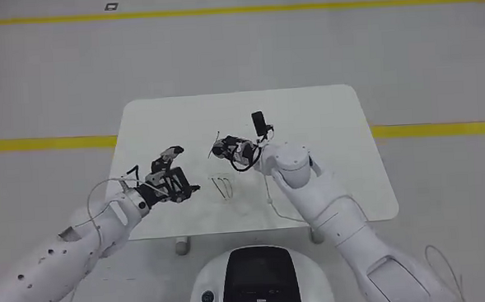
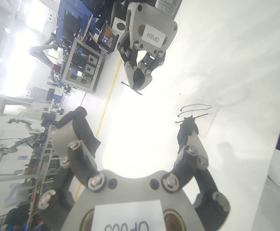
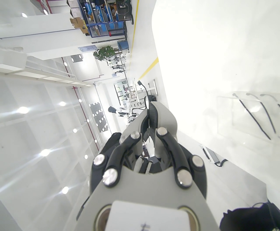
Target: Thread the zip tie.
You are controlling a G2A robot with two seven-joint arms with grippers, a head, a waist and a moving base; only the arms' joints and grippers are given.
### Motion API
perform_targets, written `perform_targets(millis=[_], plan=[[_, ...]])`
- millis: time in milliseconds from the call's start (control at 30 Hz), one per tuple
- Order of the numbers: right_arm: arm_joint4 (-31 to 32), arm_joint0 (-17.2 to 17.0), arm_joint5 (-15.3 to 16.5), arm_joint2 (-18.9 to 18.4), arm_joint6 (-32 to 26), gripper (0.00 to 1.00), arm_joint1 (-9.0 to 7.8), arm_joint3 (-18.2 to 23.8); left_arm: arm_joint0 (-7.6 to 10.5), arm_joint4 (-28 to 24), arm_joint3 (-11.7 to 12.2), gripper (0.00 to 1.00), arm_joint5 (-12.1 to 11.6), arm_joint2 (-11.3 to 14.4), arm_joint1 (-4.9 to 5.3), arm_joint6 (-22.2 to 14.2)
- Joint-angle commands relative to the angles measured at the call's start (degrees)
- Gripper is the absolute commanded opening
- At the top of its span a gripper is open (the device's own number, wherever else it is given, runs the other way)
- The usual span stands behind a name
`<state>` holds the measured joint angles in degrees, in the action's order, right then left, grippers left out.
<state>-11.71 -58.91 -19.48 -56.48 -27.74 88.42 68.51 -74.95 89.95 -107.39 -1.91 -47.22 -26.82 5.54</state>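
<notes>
Over the middle of a white table [image 1: 331, 113], the robot's right gripper [image 2: 137, 85] is clamped tight on a thin black zip tie [image 2: 126, 84], pinching it partway along its length. The head end juts out on one side of the fingertips and a short stretch shows on the other. The left gripper [image 2: 134, 115] hangs nearby over the table's front left part. Its jaws are spread wide and hold nothing, and its open mouth faces the right gripper and the tie it carries, with a clear gap between the two. Three spare ties [image 2: 195, 107] lie side by side on a clear plastic sheet [image 2: 207, 126] flat on the table, between the two grippers and a little nearer the robot, apart from both.
</notes>
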Motion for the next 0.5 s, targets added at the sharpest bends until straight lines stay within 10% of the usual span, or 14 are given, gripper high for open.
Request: perform_targets(millis=[0,233,467], plan=[[0.0,0.0,0.0,0.0,0.0,0.0,-0.01,0.0,-0.36,0.0,0.0,1.0,-1.1,-0.8,-0.1,0.0],[-0.4,-0.6,0.0,0.6,0.2,0.0,0.1,0.5,0.18,0.0,0.4,1.0,-1.4,-0.4,-0.3,-0.4],[-3.6,0.5,0.0,3.0,2.6,0.0,1.09,-0.7,7.1,0.0,-1.2,1.0,-0.6,6.3,0.66,-5.5]])
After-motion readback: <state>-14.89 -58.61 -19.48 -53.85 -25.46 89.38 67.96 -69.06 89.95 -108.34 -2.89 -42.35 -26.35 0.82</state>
